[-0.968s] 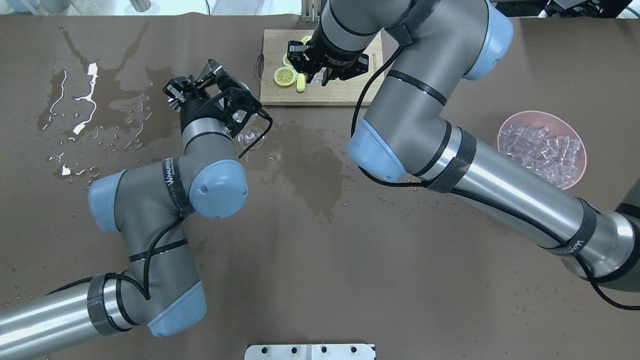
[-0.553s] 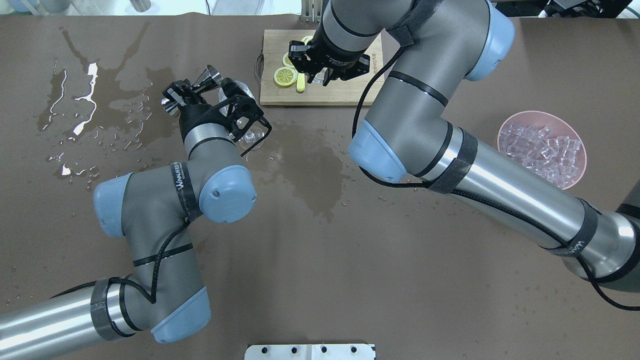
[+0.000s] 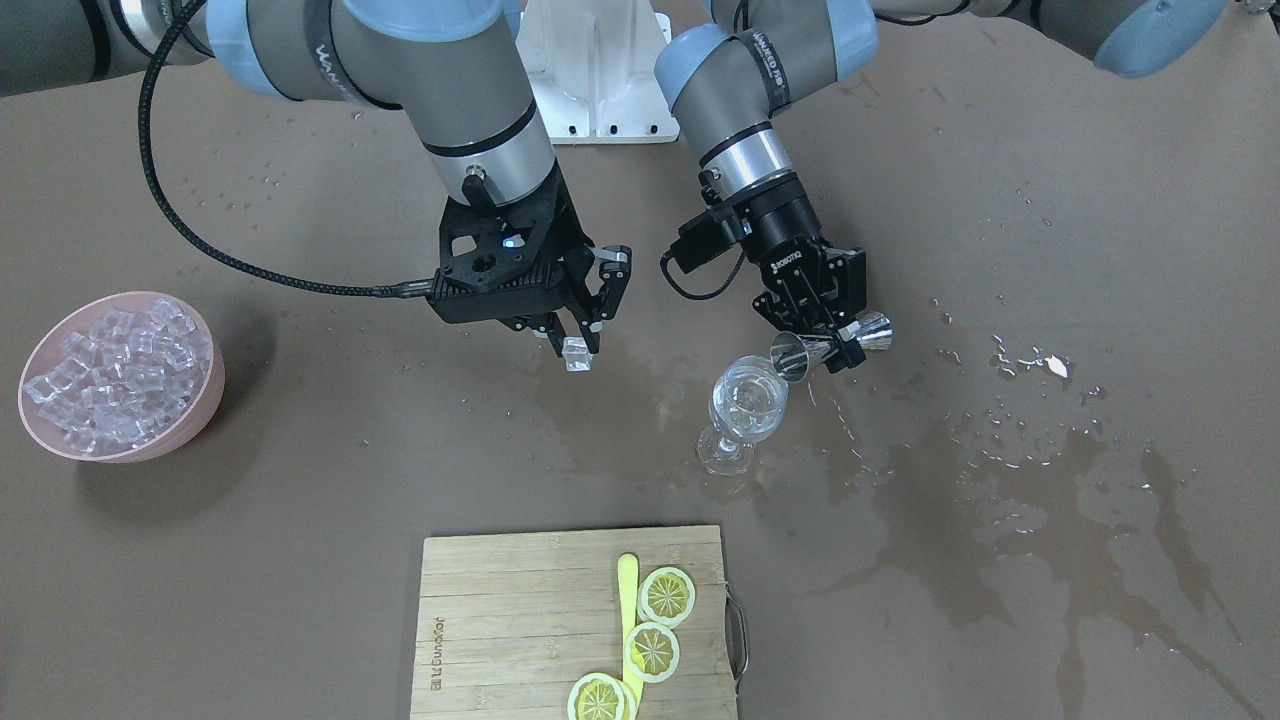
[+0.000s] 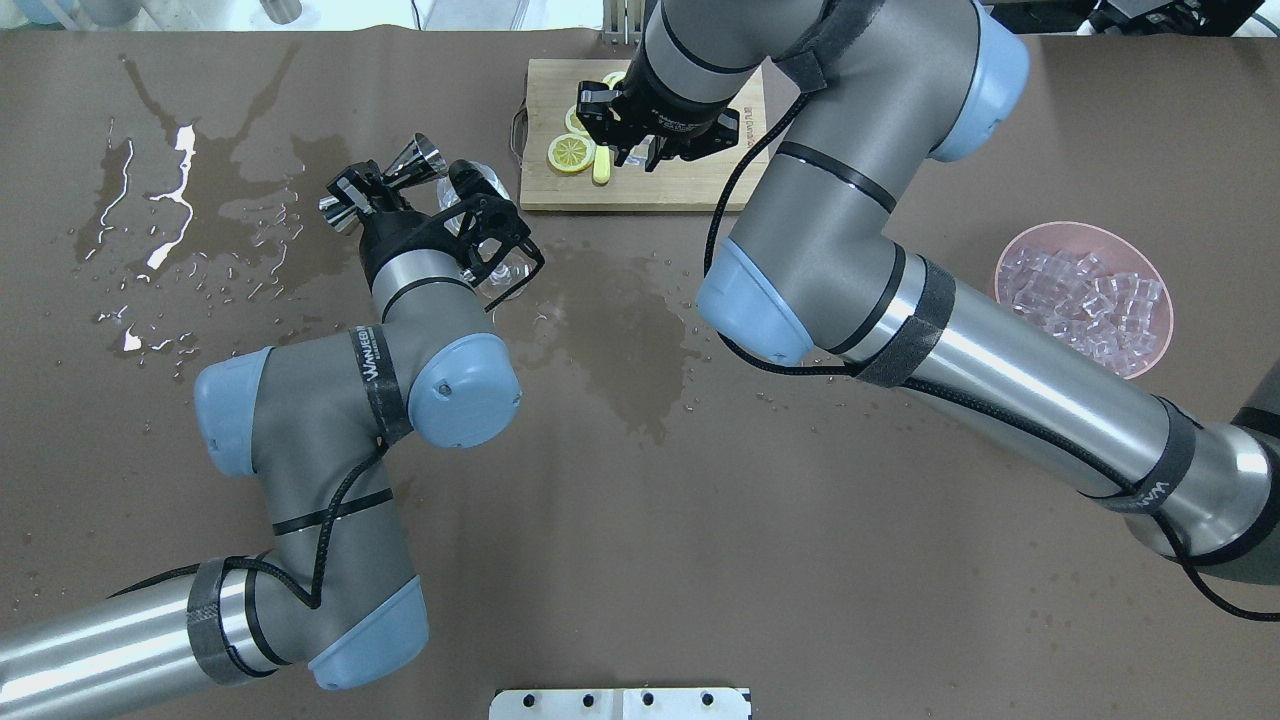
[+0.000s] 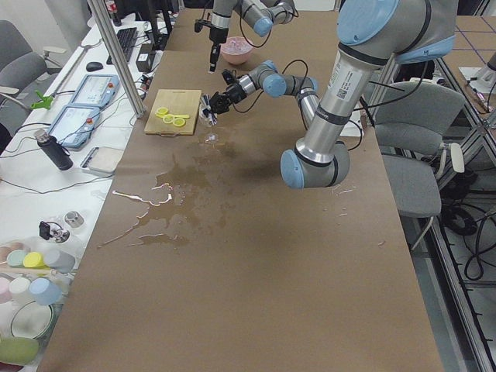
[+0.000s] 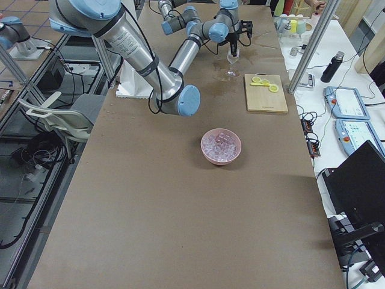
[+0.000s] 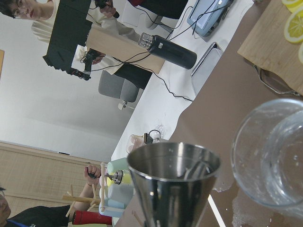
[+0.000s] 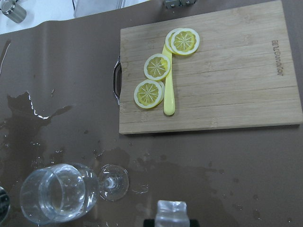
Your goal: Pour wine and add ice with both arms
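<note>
Brown paper covers the desk [image 3: 300, 500], darkened by wet stains [image 3: 1000, 500] and dotted with droplets. Nearest the front camera lies a bamboo board [image 3: 500, 600] with a metal handle on one side. Its burnt-in brand mark is too small to read with certainty. Lemon slices [image 3: 667, 595] rest on it beside a yellow stick [image 3: 626, 585].

Beyond the board a stemmed glass [image 3: 745, 400] stands upright at the edge of the wet patch, with a little clear wine [image 8: 54, 196] in its bowl. Just past the rim, the left fingers [image 3: 812, 322] are clamped on the waist of a steel jigger [image 3: 793, 356]. The jigger lies on its side with its wider mouth turned toward the glass and close to the rim; whether they touch I cannot tell. White letters on that wrist read ROBOTIQ.

Level with these and well apart from the glass, toward the robot's right, the right fingers [image 3: 597, 318] pinch one ice cube [image 3: 577, 354] between their tips. The cube is held above the desk, not over the glass. A black cable [image 3: 200, 240] loops away from that wrist. Farther to the robot's right a pink bowl [image 3: 150, 450] sits heaped with ice [image 3: 110, 375].

Black straps on the left arm [image 3: 740, 100] and right arm [image 3: 450, 90] carry white lettering that begins WAN; the rest is unclear. Farthest back stands the white base [image 3: 600, 80].
</note>
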You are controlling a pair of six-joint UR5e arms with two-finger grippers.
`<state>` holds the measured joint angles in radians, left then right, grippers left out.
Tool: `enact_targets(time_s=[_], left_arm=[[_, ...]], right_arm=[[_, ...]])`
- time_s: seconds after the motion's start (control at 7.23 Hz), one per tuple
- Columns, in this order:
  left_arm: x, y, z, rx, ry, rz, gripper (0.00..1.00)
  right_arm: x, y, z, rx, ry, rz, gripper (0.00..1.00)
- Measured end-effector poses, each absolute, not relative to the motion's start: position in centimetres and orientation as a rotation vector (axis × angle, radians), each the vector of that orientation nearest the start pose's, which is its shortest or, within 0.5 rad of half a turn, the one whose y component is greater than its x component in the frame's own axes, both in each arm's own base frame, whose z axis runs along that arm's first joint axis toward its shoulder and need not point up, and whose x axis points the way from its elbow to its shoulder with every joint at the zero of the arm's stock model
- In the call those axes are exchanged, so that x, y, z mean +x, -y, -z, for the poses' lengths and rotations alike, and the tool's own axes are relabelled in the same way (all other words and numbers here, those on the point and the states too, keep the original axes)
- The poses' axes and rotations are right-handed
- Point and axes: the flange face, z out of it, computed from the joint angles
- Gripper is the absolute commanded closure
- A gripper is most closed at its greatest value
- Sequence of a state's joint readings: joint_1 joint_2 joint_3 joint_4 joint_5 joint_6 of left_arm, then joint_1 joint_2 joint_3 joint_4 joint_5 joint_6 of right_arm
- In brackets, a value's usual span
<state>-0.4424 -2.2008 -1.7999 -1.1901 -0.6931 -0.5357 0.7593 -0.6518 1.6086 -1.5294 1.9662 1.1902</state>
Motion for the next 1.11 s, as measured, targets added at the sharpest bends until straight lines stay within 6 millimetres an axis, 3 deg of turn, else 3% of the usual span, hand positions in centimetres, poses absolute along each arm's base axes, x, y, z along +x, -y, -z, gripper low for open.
enact_targets(time_s=[0.69, 1.11], left_arm=[[47.5, 45.8, -21.2, 0.921, 0.303, -0.422, 0.81], [46.7, 45.7, -20.4, 0.92, 0.33, -0.476, 0.81]], right_arm=[[-43.9, 54.9, -6.8, 0.236, 1.032, -0.145, 1.0], [-43.7, 55.3, -8.2, 0.233, 1.015, -0.154, 1.0]])
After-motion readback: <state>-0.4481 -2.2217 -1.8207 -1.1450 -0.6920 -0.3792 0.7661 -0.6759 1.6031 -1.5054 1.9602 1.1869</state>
